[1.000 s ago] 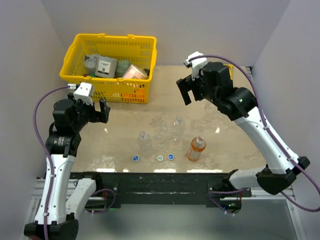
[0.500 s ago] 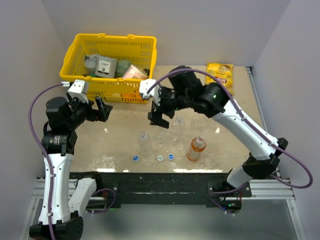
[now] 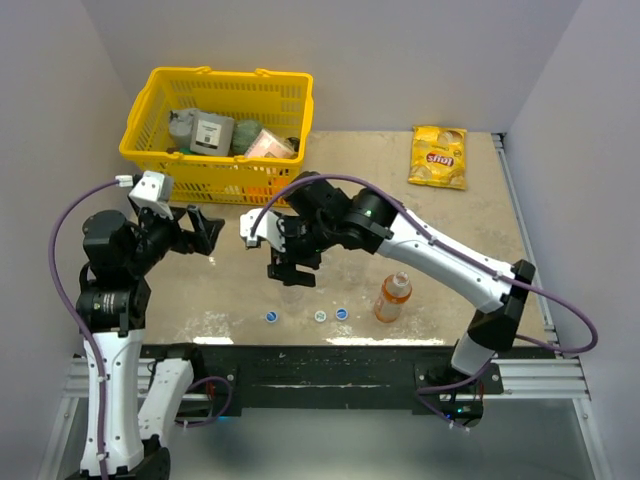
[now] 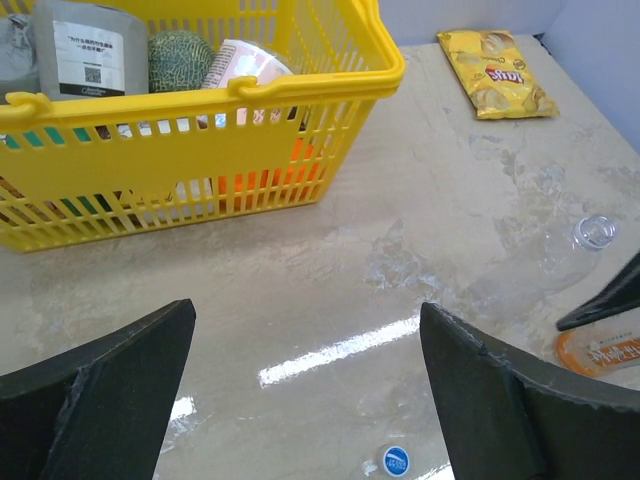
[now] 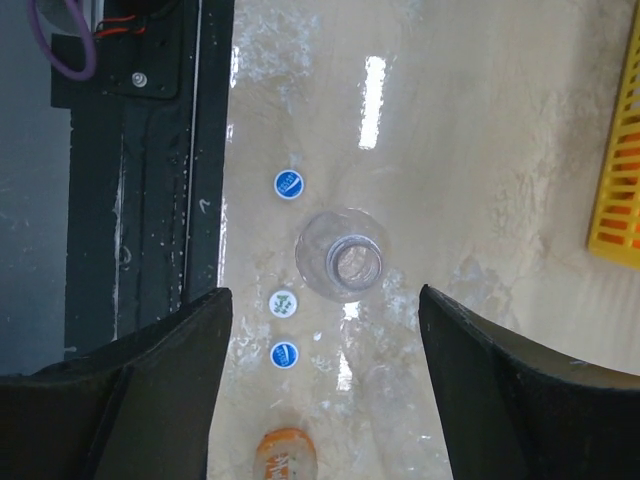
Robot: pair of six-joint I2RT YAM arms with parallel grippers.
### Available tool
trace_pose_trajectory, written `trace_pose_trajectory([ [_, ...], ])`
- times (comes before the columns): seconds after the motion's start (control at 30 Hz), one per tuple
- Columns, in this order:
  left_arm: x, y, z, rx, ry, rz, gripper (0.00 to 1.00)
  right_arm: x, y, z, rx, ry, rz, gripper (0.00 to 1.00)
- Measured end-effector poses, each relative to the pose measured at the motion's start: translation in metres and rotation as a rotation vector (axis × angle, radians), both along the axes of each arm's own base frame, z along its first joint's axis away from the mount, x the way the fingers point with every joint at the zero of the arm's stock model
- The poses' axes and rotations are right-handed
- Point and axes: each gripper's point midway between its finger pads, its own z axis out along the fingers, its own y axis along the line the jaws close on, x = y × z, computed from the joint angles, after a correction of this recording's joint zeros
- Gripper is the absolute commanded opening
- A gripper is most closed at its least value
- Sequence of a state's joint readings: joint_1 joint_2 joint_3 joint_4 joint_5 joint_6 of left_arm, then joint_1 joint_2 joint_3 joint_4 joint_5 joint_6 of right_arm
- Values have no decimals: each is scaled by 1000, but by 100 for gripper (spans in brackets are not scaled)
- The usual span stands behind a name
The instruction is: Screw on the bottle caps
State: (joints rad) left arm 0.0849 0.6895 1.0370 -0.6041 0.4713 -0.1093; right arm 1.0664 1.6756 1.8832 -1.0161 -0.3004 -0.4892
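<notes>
My right gripper (image 3: 292, 270) is open and hangs just above an uncapped clear bottle (image 3: 291, 293), which stands upright; its open mouth (image 5: 343, 266) shows between the fingers in the right wrist view. In that view the gripper (image 5: 325, 295) holds nothing. Two blue caps (image 3: 271, 318) (image 3: 342, 314) and a whitish cap (image 3: 320, 317) lie in a row near the front edge. The orange bottle (image 3: 393, 297) stands to the right. The second clear bottle (image 4: 575, 240) shows in the left wrist view; in the top view my right arm hides it. My left gripper (image 3: 205, 230) is open and empty, raised at the left.
A yellow basket (image 3: 215, 80) of boxes and packets stands at the back left, close in front of my left gripper (image 4: 307, 315). A yellow chip bag (image 3: 438, 157) lies at the back right. A black rail (image 3: 320, 360) runs along the near table edge.
My right arm has swung from the back right down and left across the table; its gripper now hangs over the left clear bottle. My left gripper has shifted only slightly.
</notes>
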Motion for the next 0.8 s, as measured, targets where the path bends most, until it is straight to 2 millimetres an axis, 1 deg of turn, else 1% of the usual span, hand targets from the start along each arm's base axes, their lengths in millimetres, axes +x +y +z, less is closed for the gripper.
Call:
trace_pose_trajectory([
  [0.1,-5,0,4,2,-17,4,100,6,6,-24,-50,28,-24,69],
  [0.17,-6,1,5,2,-24,7,100,8,7,-38,-80,45,-38,68],
  [0.23,-7,1,6,3,-28,12,100,9,8,-47,-100,55,-48,66],
  [0.3,-9,1,7,3,-35,14,100,11,9,-50,-105,56,-57,64],
  [0.4,-11,2,9,4,-46,19,100,14,11,-49,-99,48,-71,59],
  [0.47,-12,3,10,4,-51,22,100,15,11,-49,-97,47,-76,59],
  [0.57,-12,3,10,3,-52,24,100,15,11,-49,-97,46,-80,54],
  [0.73,-12,4,10,1,-51,28,100,16,9,-59,-118,50,-89,50],
  [0.8,-12,4,10,1,-51,29,100,16,7,-62,-128,49,-94,45],
])
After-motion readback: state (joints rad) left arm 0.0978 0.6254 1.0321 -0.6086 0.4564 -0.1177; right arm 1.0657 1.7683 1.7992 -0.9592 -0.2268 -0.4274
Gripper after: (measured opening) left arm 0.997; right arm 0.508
